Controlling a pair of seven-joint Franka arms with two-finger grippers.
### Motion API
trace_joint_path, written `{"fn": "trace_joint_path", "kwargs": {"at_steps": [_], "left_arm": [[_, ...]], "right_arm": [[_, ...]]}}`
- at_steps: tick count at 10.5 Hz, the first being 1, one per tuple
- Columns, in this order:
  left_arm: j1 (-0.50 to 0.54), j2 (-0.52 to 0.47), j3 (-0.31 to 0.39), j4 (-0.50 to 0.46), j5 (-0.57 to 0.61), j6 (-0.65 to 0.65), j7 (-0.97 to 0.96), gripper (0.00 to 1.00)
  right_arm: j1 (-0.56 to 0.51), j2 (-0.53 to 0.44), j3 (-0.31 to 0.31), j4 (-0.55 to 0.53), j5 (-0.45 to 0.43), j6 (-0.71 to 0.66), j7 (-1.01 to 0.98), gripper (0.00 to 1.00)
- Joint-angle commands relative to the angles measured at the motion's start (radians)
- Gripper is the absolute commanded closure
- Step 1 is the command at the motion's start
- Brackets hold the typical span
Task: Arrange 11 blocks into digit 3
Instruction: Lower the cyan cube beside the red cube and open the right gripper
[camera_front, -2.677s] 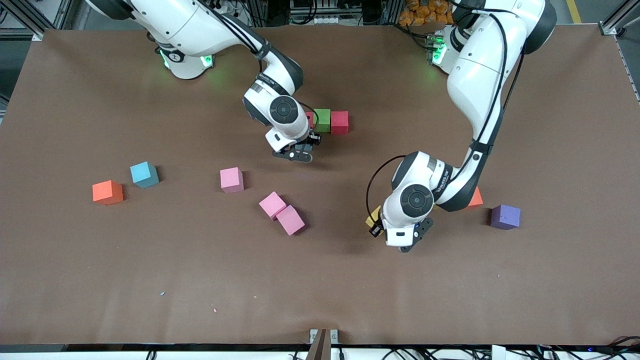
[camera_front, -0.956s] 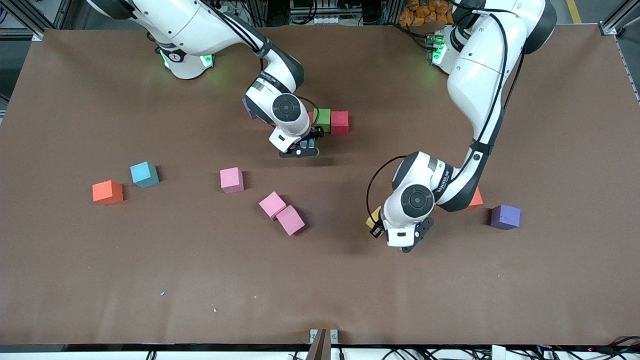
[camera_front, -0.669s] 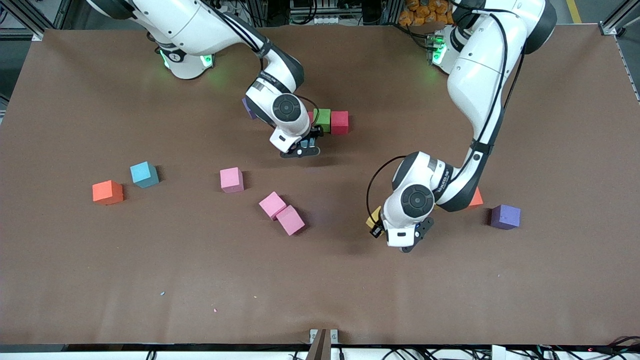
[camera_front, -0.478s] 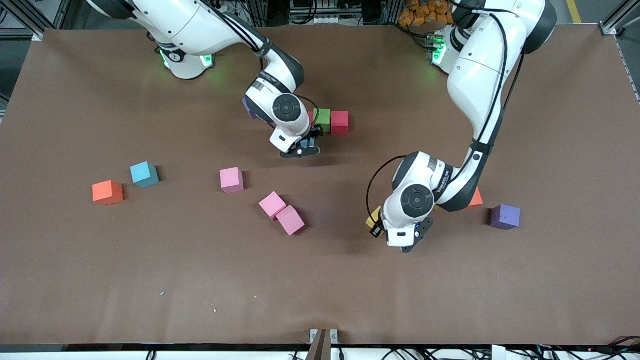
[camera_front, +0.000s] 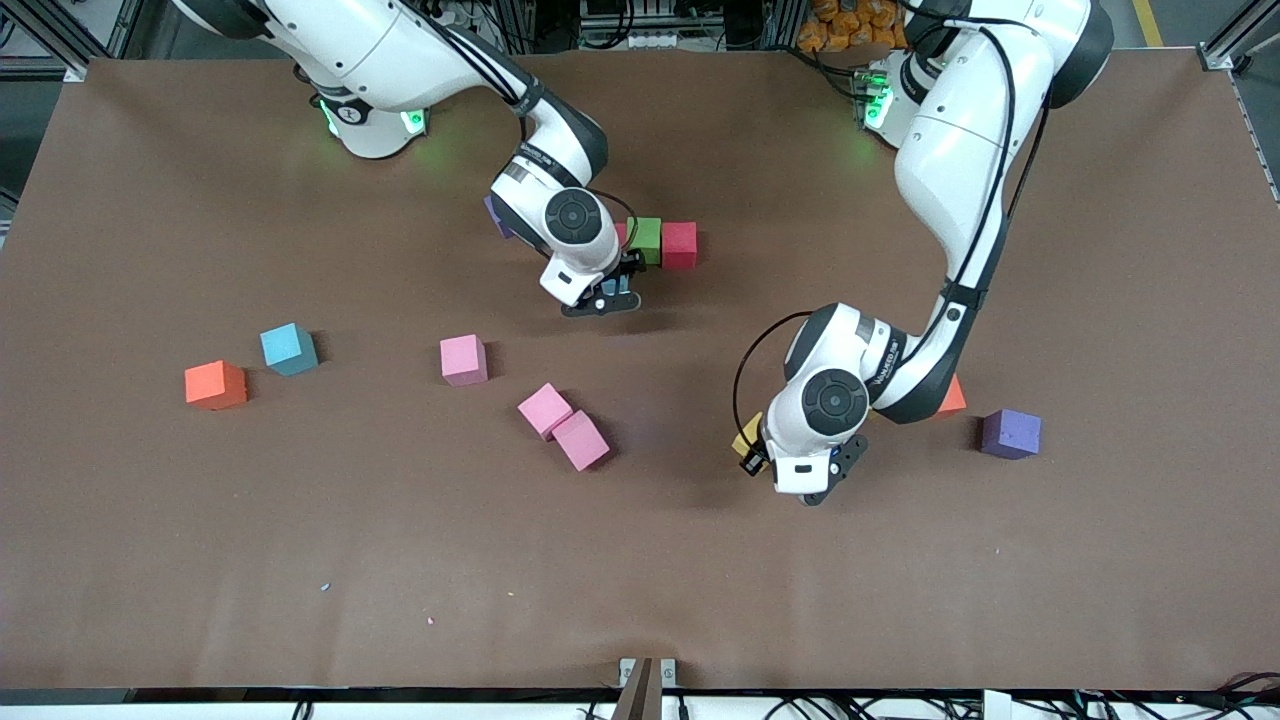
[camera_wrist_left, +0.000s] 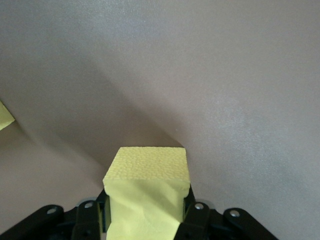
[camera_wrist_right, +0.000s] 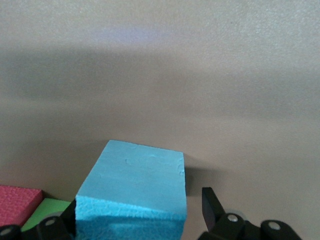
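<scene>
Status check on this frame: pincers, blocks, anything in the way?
Left pincer shut on yellow block, over bare table. Right pincer open around blue block beside green block. Nothing in the way.

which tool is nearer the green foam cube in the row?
Right. The right tool sits just beside the green foam cube, over a light blue foam cube. The left tool, shut on a yellow foam cube, is much nearer the camera.

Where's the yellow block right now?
The left gripper is shut on the yellow block, above the table. In the front view only its corner shows beside that arm's wrist.
</scene>
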Motion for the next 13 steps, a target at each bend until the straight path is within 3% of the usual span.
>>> {"fn": "trace_joint_path", "kwargs": {"at_steps": [1, 6, 11, 13], "left_arm": [[-0.004, 0.003, 0.005, 0.010, 0.021, -0.004, -0.005, 1.00], [-0.004, 0.003, 0.005, 0.010, 0.021, -0.004, -0.007, 1.00], [-0.004, 0.001, 0.005, 0.010, 0.021, -0.004, -0.007, 1.00], [-0.007, 0.003, 0.005, 0.010, 0.019, -0.004, -0.008, 1.00]], "right_arm": [[-0.022, -0.026, 0.019, -0.014, 0.000, -0.012, -0.005, 0.05], [-0.034, -0.028, 0.037, 0.046, 0.040, -0.070, -0.008, 0.05], [-0.066, -0.034, 0.059, 0.177, 0.040, -0.309, -0.027, 0.05], [-0.080, -0.074, 0.057, 0.178, 0.100, -0.351, -0.104, 0.05]]}}
